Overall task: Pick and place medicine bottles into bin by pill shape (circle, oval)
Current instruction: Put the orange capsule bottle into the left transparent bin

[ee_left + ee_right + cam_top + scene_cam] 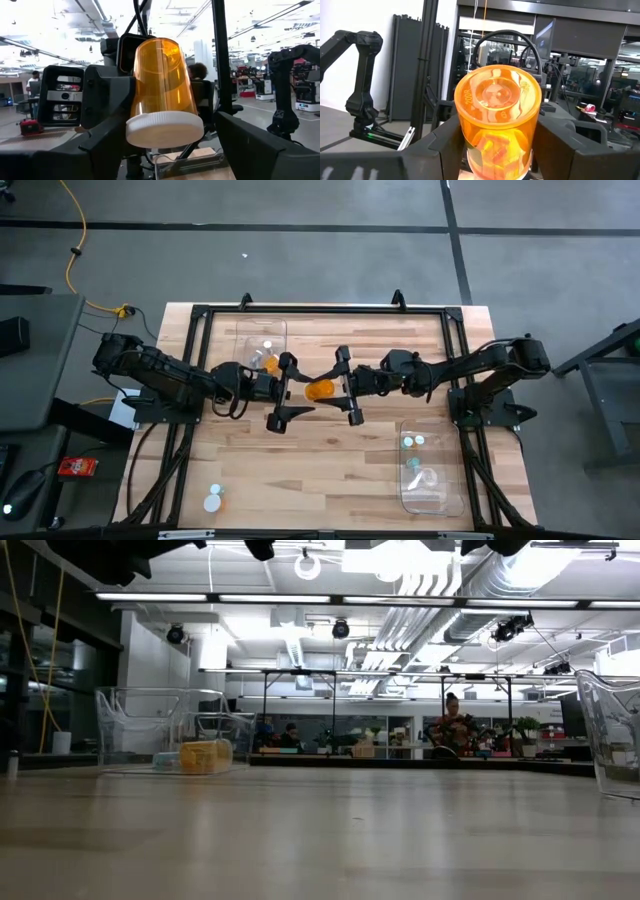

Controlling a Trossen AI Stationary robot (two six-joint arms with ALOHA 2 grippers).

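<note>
From above I have both arms meeting over the middle of the desk, the amber bottle hanging between the left hand and the right hand; a clear bin sits at the far left, another bin at the near right, and spare bottles wait at the near left corner. At desk level I see the far-left bin holding a yellowish bottle; the hands are out of sight above. Through the left wrist, the white ribbed cap faces me, my fingers spread wide either side, not touching it. Through the right wrist, that hand is clamped on the bottle, base toward me, embossed "200R". I judge it light, rigid, slick plastic; the ribbed cap gives the surest hold. Pills inside look elongated, though I cannot be certain.
</note>
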